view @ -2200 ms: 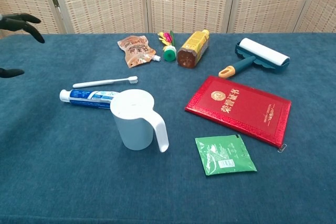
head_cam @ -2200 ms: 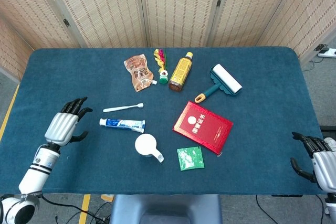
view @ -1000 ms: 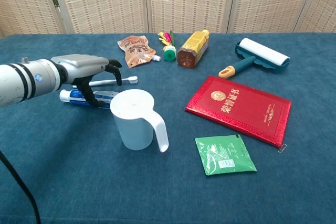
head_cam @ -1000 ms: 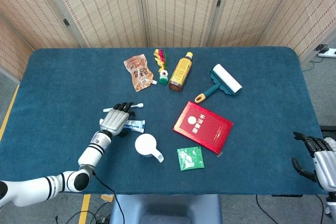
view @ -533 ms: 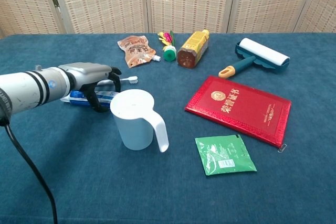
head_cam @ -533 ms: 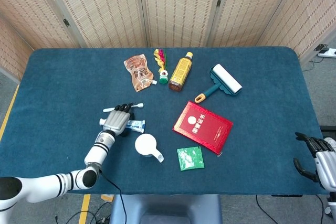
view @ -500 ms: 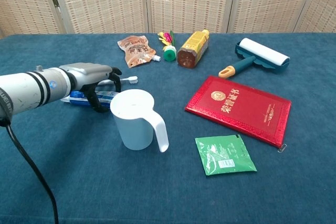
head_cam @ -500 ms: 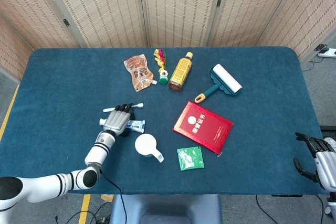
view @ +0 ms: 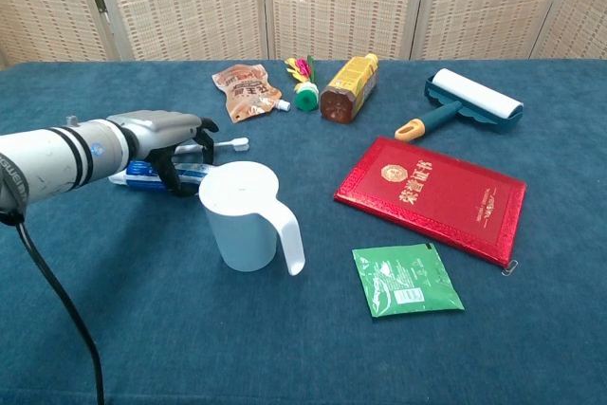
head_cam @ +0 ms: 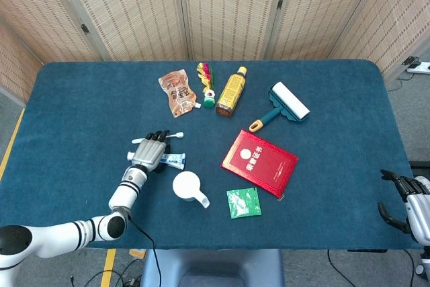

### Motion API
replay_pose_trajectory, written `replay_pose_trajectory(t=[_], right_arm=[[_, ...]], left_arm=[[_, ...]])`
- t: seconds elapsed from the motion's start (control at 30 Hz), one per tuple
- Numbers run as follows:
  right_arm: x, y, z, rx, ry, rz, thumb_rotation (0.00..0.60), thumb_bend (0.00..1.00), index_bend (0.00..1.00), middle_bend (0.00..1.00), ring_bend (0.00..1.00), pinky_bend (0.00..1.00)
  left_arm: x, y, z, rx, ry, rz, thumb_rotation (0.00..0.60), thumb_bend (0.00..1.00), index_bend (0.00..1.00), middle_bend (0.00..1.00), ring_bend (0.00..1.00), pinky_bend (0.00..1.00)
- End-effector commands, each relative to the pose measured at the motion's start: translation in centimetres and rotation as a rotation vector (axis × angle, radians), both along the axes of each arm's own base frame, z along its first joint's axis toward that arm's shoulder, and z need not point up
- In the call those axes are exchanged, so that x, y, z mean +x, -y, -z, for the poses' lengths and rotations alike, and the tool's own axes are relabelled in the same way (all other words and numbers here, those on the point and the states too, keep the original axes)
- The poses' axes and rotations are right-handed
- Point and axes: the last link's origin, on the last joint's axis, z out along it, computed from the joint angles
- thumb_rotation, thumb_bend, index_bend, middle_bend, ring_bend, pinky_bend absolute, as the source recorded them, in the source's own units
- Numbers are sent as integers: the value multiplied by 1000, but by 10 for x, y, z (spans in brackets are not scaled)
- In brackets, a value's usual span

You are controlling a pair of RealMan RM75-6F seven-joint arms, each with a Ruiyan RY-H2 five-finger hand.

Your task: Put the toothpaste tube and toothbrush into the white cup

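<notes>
My left hand over the toothpaste — nothing in the cup.

From the blue table (head_cam: 80,99) down: the white cup (view: 245,215) stands upright; at its 10 o'clock my left hand (head_cam: 149,153) covers the toothpaste tube (view: 142,174), fingers curled around it — whether they grip, I cannot tell. The toothbrush (view: 224,144) lies just beyond. My right hand (head_cam: 410,201), at 4 o'clock off the edge, hangs with fingers apart.
</notes>
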Motion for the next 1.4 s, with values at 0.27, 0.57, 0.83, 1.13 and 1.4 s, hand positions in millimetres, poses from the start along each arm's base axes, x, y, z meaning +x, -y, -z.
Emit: replay_pose_trajectory(t=[0.27,0.57,0.83,1.13,1.4], right_arm=[[0,-2,-2,-10,4,0,600,309,174,280,238,238],[2,0,-2,-4,4,-10,600,309,174,280,238,238],[5,3,-1,-1,2,-15,600,308,174,280,238,238],[10,8,2,9,-2,-35,600,308,174,280,238,238],[11,9,4,14,-8,-30,600,309,174,280,238,238]], left_arm=[[-1,-6,-31,74,146,-10,600,461,628,123,30,136],[-8,-13,-83,100,406,-99,600,469,645,128,32,136],[-11,-3,-120,72,657,-153,600,469,660,140,32,136],[15,31,-139,-90,887,-101,600,469,654,145,33,136],[36,51,-149,-175,916,1,600,469,652,145,33,136]])
